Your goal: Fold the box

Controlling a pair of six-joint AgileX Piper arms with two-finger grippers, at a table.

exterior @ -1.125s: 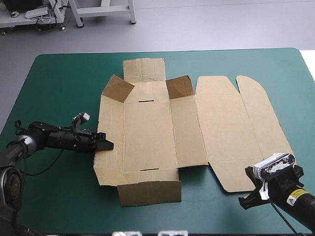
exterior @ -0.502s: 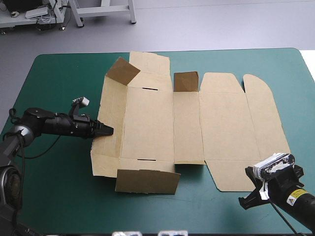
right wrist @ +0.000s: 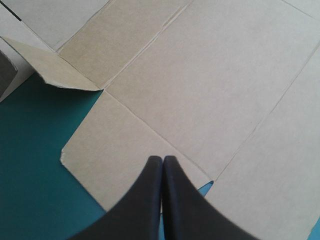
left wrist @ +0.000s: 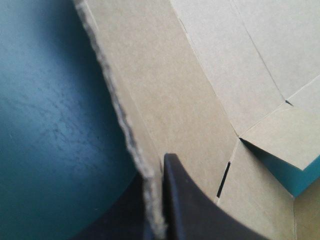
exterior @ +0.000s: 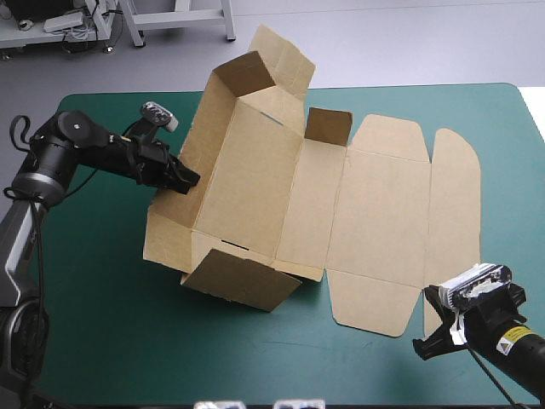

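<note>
One side of the brown box [exterior: 375, 204] stood raised off the teal-green cover [exterior: 102, 324], its left wall edge clamped in the left gripper [exterior: 183, 181], while the lid lay flat toward the table's right, where the right gripper [exterior: 423, 348], fingers pressed together on nothing, hung just off the lid's near corner.

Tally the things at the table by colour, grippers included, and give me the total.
Brown: 1, the box, its left part tilted up off the table.
Black: 2, the left gripper, shut on the box's left edge, and the right gripper, shut on nothing.
Teal-green: 1, the table cover.
Total: 4.
</note>
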